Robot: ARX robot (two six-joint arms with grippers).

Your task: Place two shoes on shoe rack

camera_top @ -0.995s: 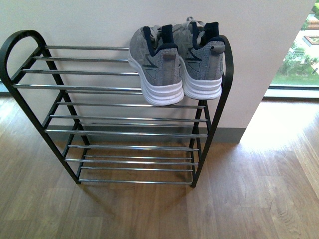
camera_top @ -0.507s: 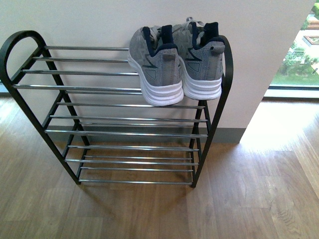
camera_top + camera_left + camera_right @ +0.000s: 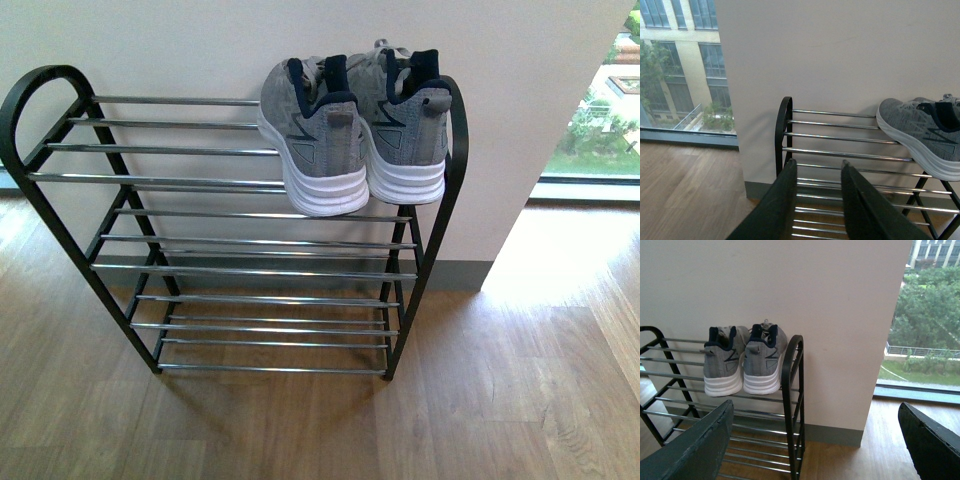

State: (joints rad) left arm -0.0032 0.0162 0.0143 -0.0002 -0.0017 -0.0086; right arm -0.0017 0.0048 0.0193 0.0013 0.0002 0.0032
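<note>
As the two shoes (image 3: 330,150) sit heels-near at the shoe rack's (image 3: 150,178) top right, left claw (image 3: 817,192) and right claw (image 3: 815,412) gape empty, right nearer.

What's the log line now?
two shoes: on shoe rack top tier | left gripper: open, empty | right gripper: open, empty

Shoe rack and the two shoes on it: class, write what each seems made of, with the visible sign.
The shoe rack has side frames that look like black painted metal, dully shiny. Its bars look chrome-plated: mirror glints. The two shoes seem knit fabric on top, a mottled grey weave; their soles look like white foam or rubber, matt and ribbed.
</note>
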